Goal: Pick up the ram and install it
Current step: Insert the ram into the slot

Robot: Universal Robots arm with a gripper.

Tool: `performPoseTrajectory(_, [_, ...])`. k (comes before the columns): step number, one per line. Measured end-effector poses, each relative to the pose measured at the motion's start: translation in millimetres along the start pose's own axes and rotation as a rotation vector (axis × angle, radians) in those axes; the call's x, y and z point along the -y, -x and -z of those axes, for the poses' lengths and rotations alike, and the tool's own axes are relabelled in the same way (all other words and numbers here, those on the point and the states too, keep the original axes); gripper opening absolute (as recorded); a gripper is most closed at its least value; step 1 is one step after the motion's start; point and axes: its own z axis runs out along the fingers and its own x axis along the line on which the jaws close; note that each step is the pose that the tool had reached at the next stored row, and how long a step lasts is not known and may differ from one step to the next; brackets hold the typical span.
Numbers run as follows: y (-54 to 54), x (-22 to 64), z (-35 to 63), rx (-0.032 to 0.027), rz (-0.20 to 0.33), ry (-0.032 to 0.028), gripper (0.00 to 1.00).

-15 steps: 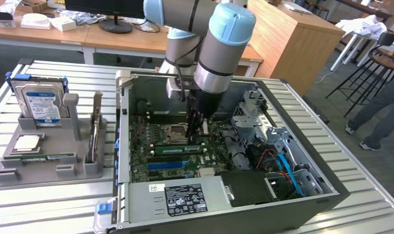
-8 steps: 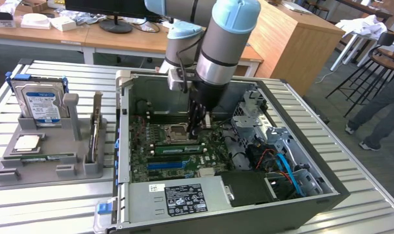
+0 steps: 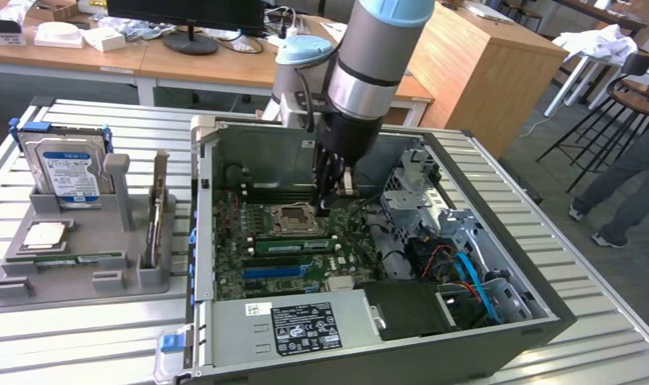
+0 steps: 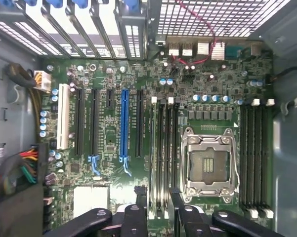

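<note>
The open computer case (image 3: pixel 496 321) lies on the table with its motherboard (image 4: pixel 113 98) facing up. What looks like the ram, a long narrow green stick (image 3: pixel 292 243), sits along the memory slots (image 4: pixel 163 148) next to the empty CPU socket (image 4: pixel 207 163). My gripper (image 3: pixel 335 202) reaches down into the case beside that socket. In the wrist view my gripper (image 4: pixel 158 210) hangs over one end of those slots. Its black fingers (image 4: pixel 138 210) stand apart and nothing is between them.
At the exterior view's left a grey holder (image 3: pixel 14 289) carries a blue-labelled hard drive (image 3: pixel 67 172), a square silver chip (image 3: pixel 46 234), an upright expansion card (image 3: pixel 156 208) and a thin green strip (image 3: pixel 73 258). Drive cages and cables (image 3: pixel 464 257) crowd the case's right side. A person's legs (image 3: pixel 624 184) are at the far right.
</note>
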Motion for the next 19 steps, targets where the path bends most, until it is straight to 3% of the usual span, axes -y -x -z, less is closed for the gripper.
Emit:
performPoseTrajectory(12, [0.4,-1.3,31.5,0.0,0.0,0.0,0.31])
performPoseTrajectory(19, [0.5,-1.6,39.1,0.0002,0.0,-0.0001,0.31])
